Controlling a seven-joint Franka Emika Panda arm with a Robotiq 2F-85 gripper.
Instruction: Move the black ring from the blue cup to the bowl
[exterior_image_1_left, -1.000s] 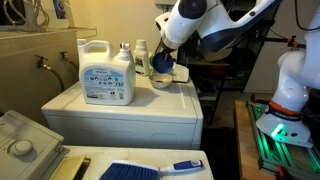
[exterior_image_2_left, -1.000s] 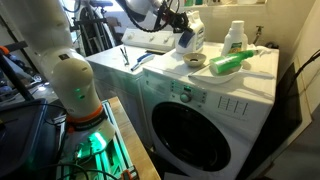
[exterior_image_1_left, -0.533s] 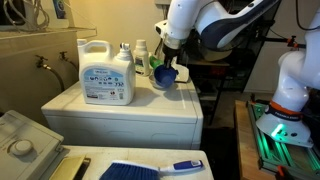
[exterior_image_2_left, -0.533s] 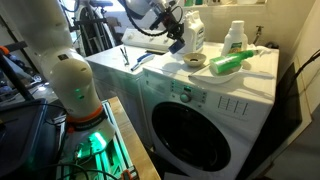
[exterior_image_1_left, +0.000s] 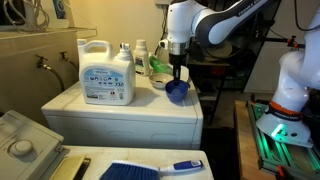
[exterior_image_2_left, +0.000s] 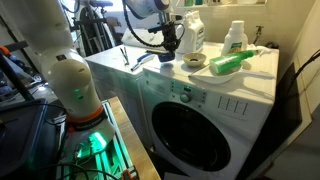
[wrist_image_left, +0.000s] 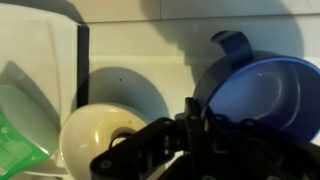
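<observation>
We see the gripper (exterior_image_1_left: 177, 77) hanging straight down and holding the blue cup (exterior_image_1_left: 177, 92) by its rim near an edge of the washer top (exterior_image_1_left: 120, 112). In the wrist view the cup fills the 3 o'clock side and the bowl (wrist_image_left: 100, 135) sits at 8 o'clock. The two are close but apart, with a green object (wrist_image_left: 18, 135) at 9 o'clock beyond the bowl. The claw is a dark mass at 6 o'clock there, and it pinches the cup's rim. We can pick out the black ring in the bowl. The cup's inside reads as plain blue.

We judge two risks. An off-centre descent could tip the light cup or nudge it off the nearby edge. A thin pinch could let the cup slip on the way down, and a high release could topple it.
</observation>
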